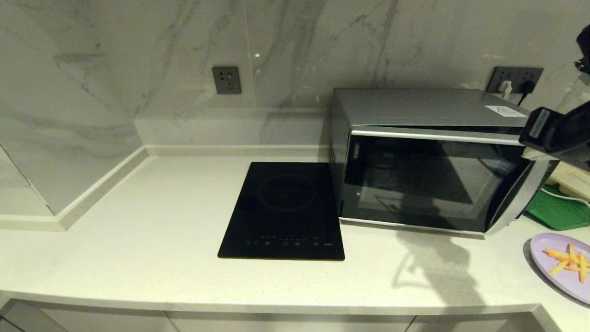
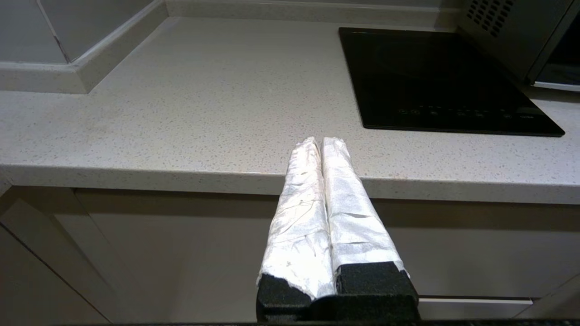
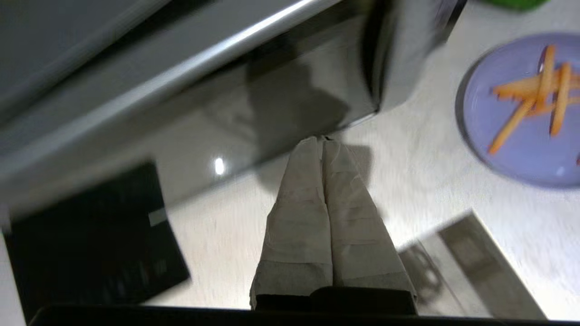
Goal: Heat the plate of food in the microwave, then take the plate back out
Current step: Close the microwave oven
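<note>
Lilac plate of food (image 1: 560,266) carries thin orange fries, at 4 o'clock from the slightly open microwave (image 1: 428,159). My right pincer (image 3: 322,141) and left pincer (image 2: 317,142) are closed, empty.

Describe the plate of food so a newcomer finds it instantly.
Start at the silver microwave on the right of the counter. On the counter in front of its right end lies the plate of food. It is round and lilac with orange fries, unlike the green tray behind it.

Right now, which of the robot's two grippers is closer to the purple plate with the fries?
The right. The right gripper hangs shut above the counter by the microwave, with the plate of food close beside it. The left gripper is shut at the counter's front edge, left of the hob.
</note>
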